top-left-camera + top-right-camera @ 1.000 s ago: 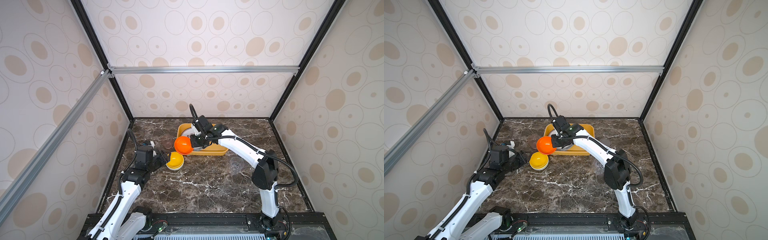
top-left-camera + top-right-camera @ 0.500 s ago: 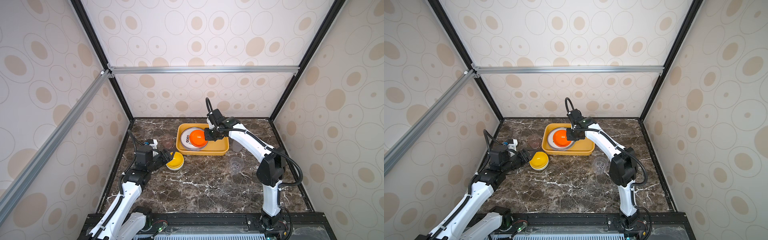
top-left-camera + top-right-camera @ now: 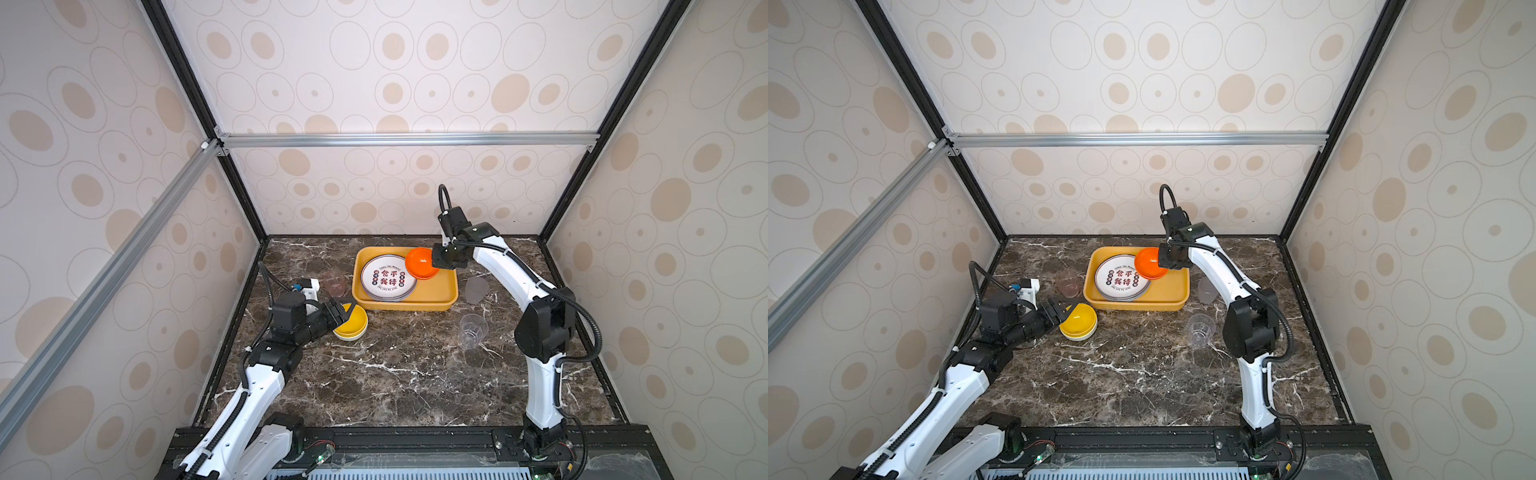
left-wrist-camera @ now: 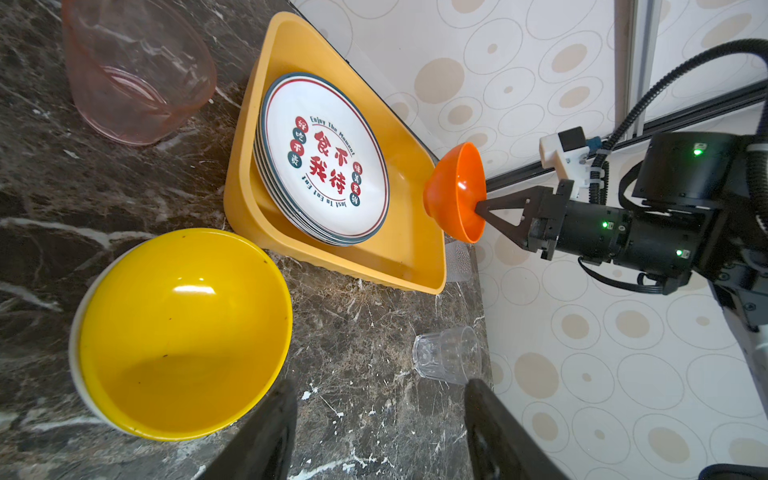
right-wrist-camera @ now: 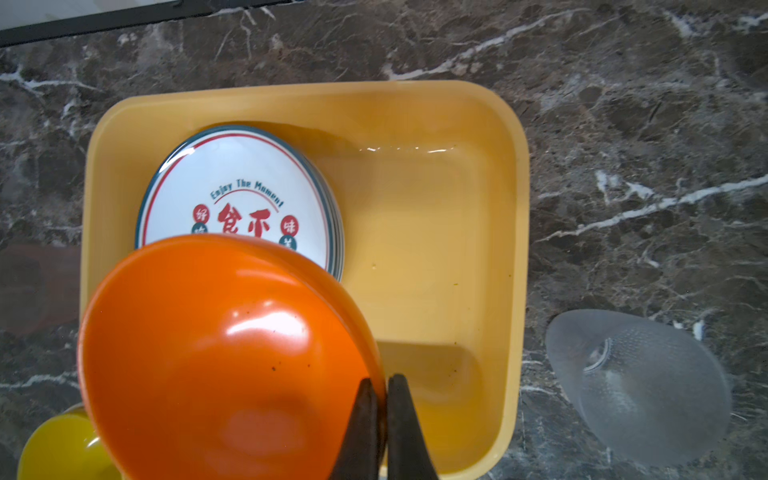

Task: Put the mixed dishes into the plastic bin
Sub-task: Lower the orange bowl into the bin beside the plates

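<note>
The yellow plastic bin [image 3: 405,305] [image 3: 1133,306] holds a stack of white plates [image 3: 386,276] [image 5: 241,183] in its left half. My right gripper [image 3: 436,262] [image 5: 381,380] is shut on the rim of an orange bowl [image 3: 420,262] [image 4: 455,191], which hangs tilted above the bin beside the plates. On the table at the bin's front left corner, a yellow bowl [image 3: 351,326] [image 4: 183,328] sits nested in a cream one. My left gripper [image 3: 343,311] [image 4: 378,386] hovers open well above them, with only bare table between its fingers.
A pink cup [image 3: 334,282] [image 4: 137,70] lies left of the bin. A grey cup [image 3: 476,289] [image 5: 640,386] lies to its right. A clear cup [image 3: 471,330] [image 4: 449,353] stands in front of the grey one. Walls enclose the marble table [image 3: 395,374].
My right gripper carried the orange bowl from left of the bin, across the plates, to above the bin's right part. My left gripper shifted only slightly, high above the table, and opened wider.
</note>
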Robot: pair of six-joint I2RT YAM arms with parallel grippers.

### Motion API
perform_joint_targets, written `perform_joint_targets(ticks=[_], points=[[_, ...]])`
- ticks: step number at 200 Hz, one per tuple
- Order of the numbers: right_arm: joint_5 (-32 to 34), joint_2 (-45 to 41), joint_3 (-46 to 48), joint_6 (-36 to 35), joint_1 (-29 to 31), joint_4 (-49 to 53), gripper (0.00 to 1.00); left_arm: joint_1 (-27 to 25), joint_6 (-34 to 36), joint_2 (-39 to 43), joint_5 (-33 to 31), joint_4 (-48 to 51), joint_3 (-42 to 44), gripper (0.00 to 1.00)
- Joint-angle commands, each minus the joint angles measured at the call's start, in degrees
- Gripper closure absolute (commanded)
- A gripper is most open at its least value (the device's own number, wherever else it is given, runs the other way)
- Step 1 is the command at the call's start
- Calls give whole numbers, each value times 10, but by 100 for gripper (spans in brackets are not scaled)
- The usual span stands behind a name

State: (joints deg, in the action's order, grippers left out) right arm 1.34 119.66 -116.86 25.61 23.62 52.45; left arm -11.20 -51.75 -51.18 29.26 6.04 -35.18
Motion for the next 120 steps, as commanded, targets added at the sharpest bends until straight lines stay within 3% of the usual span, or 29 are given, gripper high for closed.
perform_joint_targets(ticks=[1, 120], points=[[20, 27, -38, 8, -12, 23, 100, -2, -10, 2, 5, -13, 3, 36], [47, 149, -144, 52, -54, 28, 100, -2, -8, 5, -9, -1, 21, 36]])
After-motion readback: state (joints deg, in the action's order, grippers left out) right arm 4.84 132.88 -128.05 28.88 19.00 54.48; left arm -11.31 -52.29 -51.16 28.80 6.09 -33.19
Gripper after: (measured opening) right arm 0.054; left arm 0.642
